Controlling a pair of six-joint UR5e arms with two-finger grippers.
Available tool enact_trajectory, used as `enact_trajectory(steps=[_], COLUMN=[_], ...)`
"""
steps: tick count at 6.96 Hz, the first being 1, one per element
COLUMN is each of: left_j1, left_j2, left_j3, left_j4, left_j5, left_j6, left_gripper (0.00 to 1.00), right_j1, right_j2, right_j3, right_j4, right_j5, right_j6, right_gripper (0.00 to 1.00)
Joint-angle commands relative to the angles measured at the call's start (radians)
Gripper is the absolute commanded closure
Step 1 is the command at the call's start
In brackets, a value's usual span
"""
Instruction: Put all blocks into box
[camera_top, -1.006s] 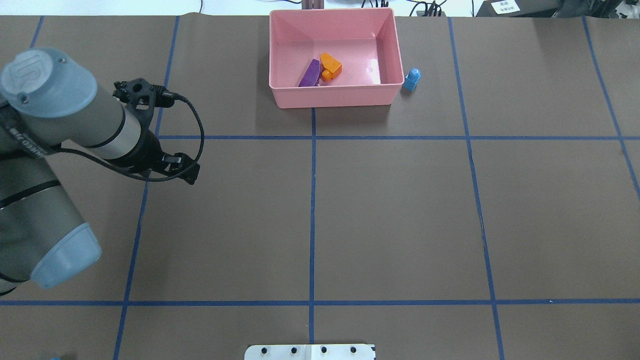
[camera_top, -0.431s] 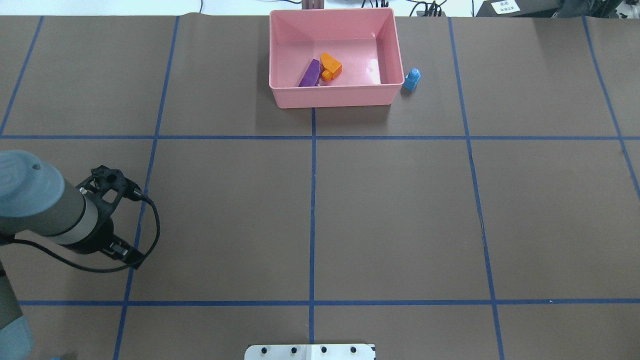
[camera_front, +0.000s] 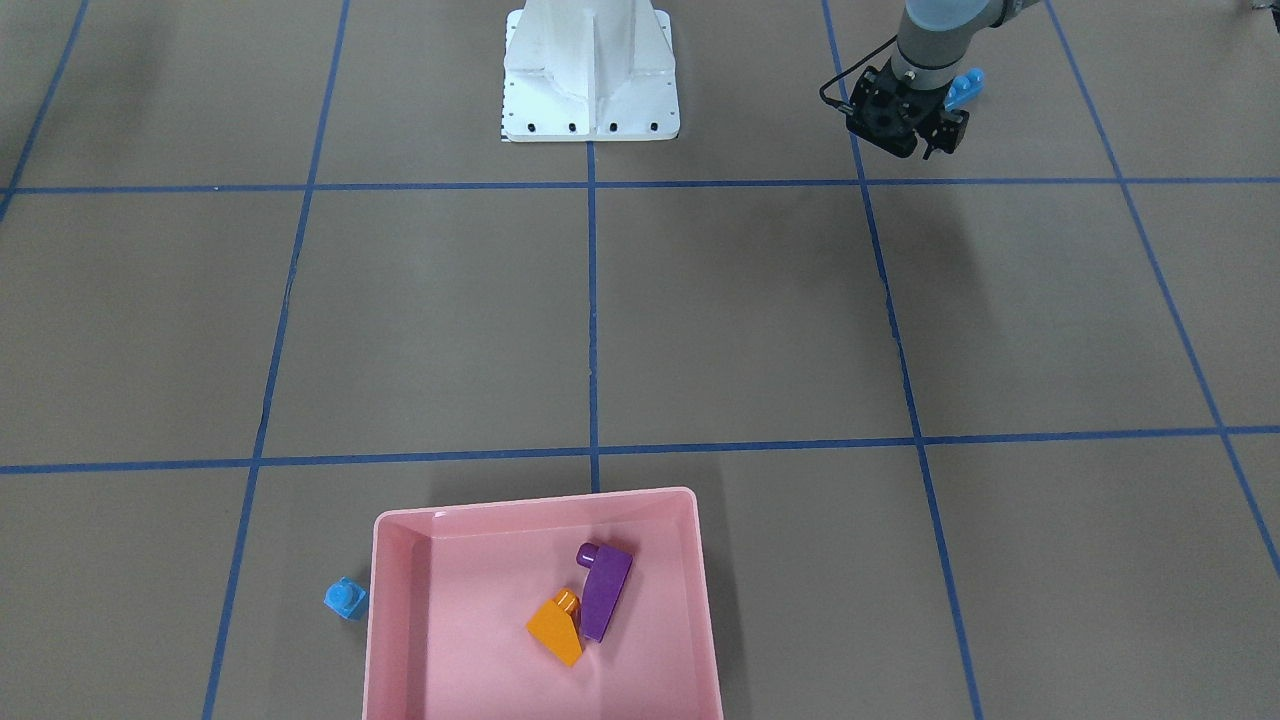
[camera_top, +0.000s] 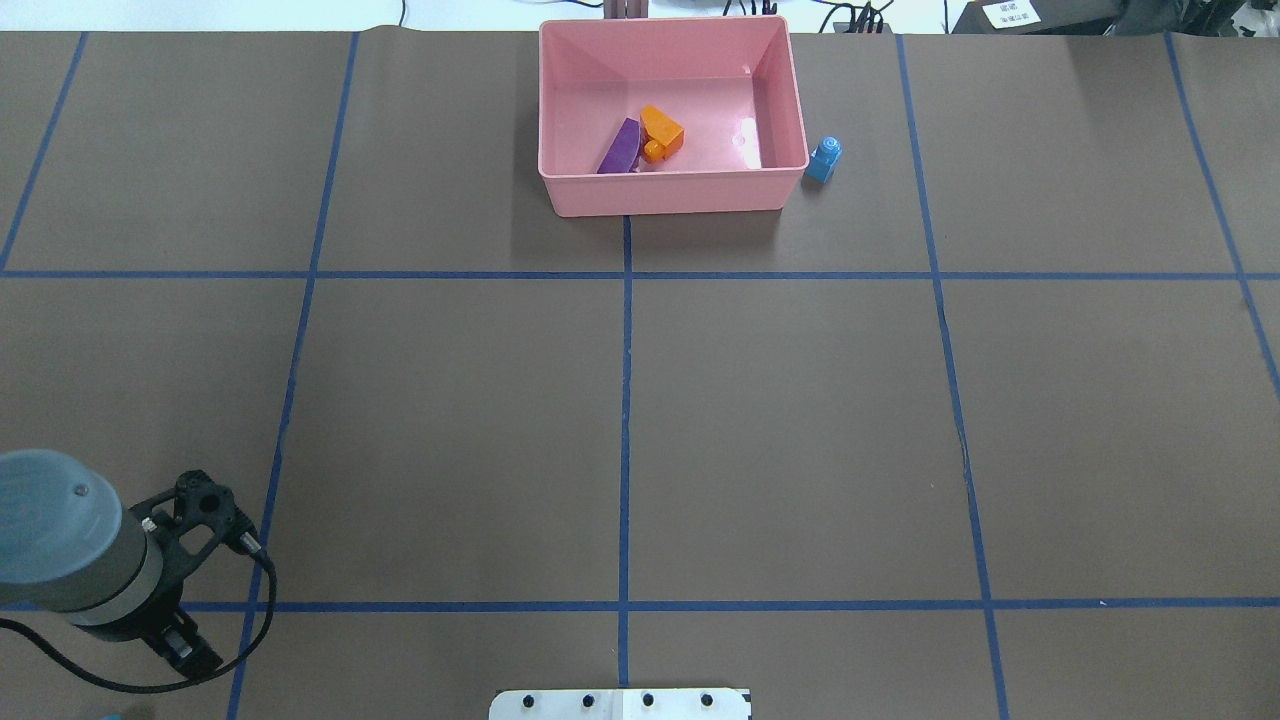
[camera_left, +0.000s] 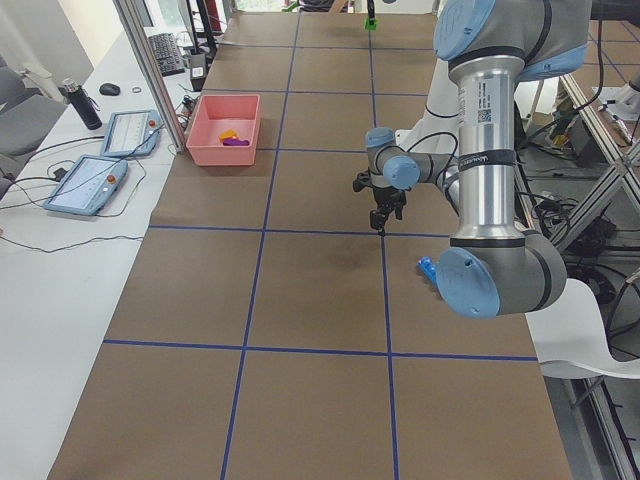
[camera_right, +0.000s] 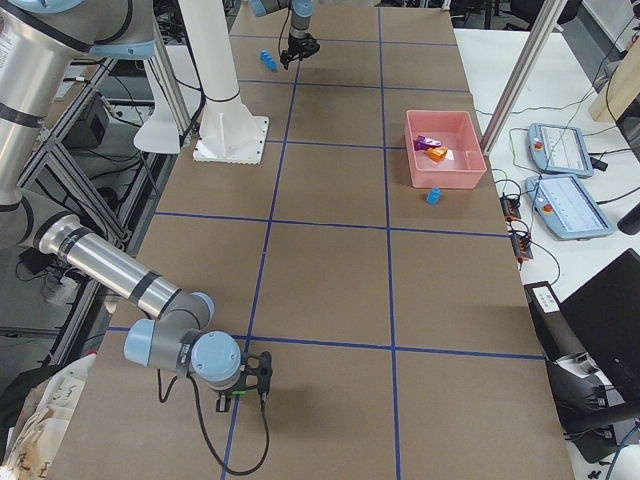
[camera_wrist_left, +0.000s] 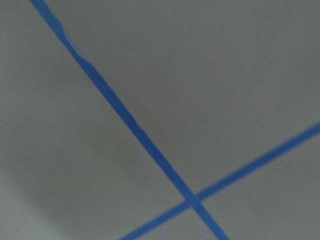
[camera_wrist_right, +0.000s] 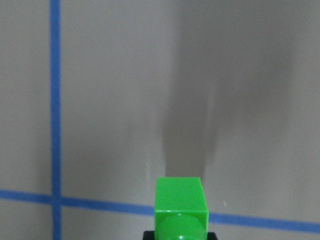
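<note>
A brown table (camera_top: 800, 400) gridded with blue tape lines (camera_top: 625, 420). Beside it, a white desk (camera_left: 50, 300) holds two tablets (camera_left: 85, 185), a keyboard (camera_left: 165, 50) and a dark bottle (camera_left: 80, 105).

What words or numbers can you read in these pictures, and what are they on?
None can be read for sure.
White label at the overhead view's top right: print too small to read.
Dark print on the left arm's silver tube: too small to read.
Pink box and green block: no writing shows.
</note>
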Motion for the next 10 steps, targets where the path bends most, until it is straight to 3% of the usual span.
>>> enact_trajectory(steps=[1, 3, 5, 8, 9, 10], left_j1=[0.104, 0.178, 0.222, 0.301, 0.302, 0.302], left_j2=[0.08, 0.141, 0.145, 0.134, 0.135, 0.135], left_j3=[-0.012, -0.009, 0.01, 0.063, 0.066, 0.069], left_j4=[0.002, 0.0, -0.005, -0.018, -0.018, -0.017], left_j5=[0.041, 0.046, 0.046, 0.046, 0.048, 0.048], left_j6=[0.002, -0.006, -0.026, -0.081, -0.08, -0.08], left_gripper=[0.0, 0.0, 0.0, 0.0, 0.01, 0.01], right_j1=[-0.024, -0.086, -0.294, -0.483, -0.506, -0.547], right_j2=[0.253, 0.607, 0.859, 1.232, 1.301, 1.346], right_j3=[0.077, 0.078, 0.052, -0.194, -0.275, -0.352], right_j4=[-0.148, -0.383, -0.39, -0.371, -0.359, -0.256], right_j5=[0.065, 0.069, 0.053, -0.033, -0.056, -0.09], right_j6=[0.163, 0.307, 0.666, 0.924, 0.964, 1.037], right_gripper=[1.0, 1.0, 1.0, 1.0, 1.0, 1.0])
